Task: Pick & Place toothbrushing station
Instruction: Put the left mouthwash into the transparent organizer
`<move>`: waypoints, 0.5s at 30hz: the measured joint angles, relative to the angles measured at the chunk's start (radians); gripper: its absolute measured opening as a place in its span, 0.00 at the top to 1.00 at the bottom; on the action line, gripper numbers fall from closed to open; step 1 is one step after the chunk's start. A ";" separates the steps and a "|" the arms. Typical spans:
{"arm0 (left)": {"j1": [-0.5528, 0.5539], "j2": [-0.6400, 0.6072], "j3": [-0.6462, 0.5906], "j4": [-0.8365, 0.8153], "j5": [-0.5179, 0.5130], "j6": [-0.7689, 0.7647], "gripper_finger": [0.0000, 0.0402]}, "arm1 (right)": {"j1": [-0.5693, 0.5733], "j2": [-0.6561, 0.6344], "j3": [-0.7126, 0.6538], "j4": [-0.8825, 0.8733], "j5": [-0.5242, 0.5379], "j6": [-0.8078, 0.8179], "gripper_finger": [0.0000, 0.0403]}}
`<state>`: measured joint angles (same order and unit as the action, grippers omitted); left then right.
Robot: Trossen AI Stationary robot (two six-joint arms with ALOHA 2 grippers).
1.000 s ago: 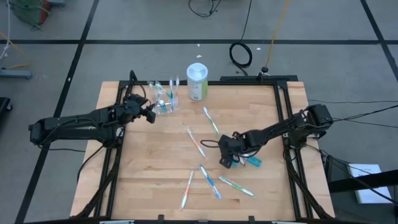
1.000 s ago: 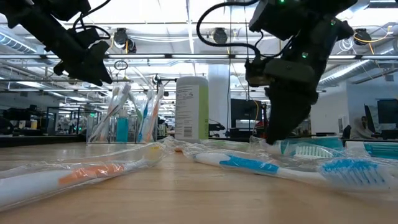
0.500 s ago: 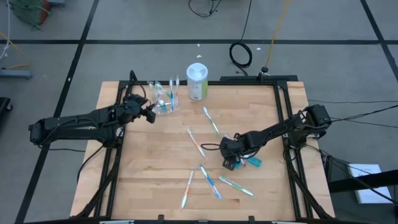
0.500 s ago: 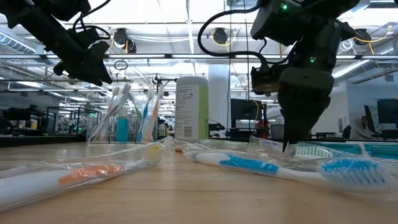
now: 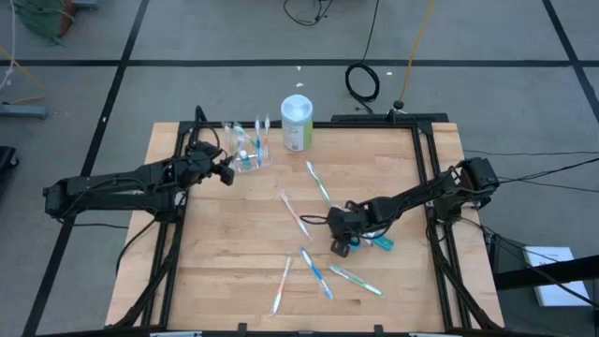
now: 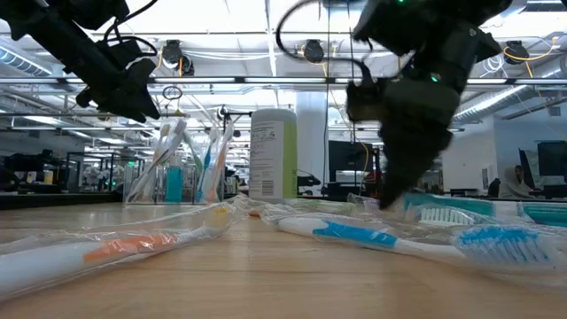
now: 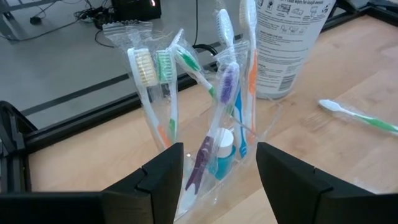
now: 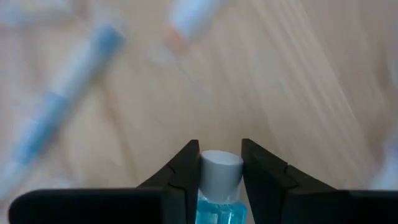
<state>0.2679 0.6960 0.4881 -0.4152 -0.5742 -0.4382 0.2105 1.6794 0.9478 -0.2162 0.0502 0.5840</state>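
We are gripping a small blue tube [image 8: 218, 186] by its white-capped end with our right gripper [image 5: 343, 243], right of the table's [image 5: 215, 271] centre and close over the wood. Our left gripper [image 5: 227, 174] is waiting with its fingers spread, just beside the clear cup [image 7: 214, 180] at the far left.

The hold looks shallow to us: the fingers [image 8: 261, 174] are pinching the tube near its cap, so it could swivel or slip out on the way to the cup. The cup is already crowded with wrapped brushes, whose plastic is sticking out, so the tube could catch on a wrapper, or a hard push could tip the light cup over. The white bottle [image 5: 297, 123] is standing just right of the cup, so we are judging a wide swing of the arm risky there too.

Counting now: we are seeing one cup, one white bottle, and one tube in our grip; another capped tube [image 7: 222, 152] is sitting inside the cup, and a blue item [image 5: 382, 242] is lying just beside the right gripper, though we cannot tell what it is. About five toothbrushes [image 5: 316, 180] are lying loose on the table, and roughly five more [image 7: 166, 87] are standing in the cup; the wrappers are making an exact count uncertain.
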 joint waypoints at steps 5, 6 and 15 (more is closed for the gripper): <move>0.000 0.000 0.000 0.015 0.016 -0.016 0.48 | -0.030 -0.001 0.000 0.347 -0.008 -0.186 0.77; 0.000 0.000 0.000 0.025 0.041 -0.010 0.48 | -0.043 -0.001 0.000 0.419 -0.021 -0.221 0.77; -0.032 0.022 -0.005 0.285 0.595 0.271 0.48 | -0.211 -0.001 0.000 0.919 -0.262 -0.467 0.77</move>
<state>0.2359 0.7179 0.4828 -0.1305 0.0206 -0.1671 0.0000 1.6783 0.9478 0.7028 -0.2115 0.1173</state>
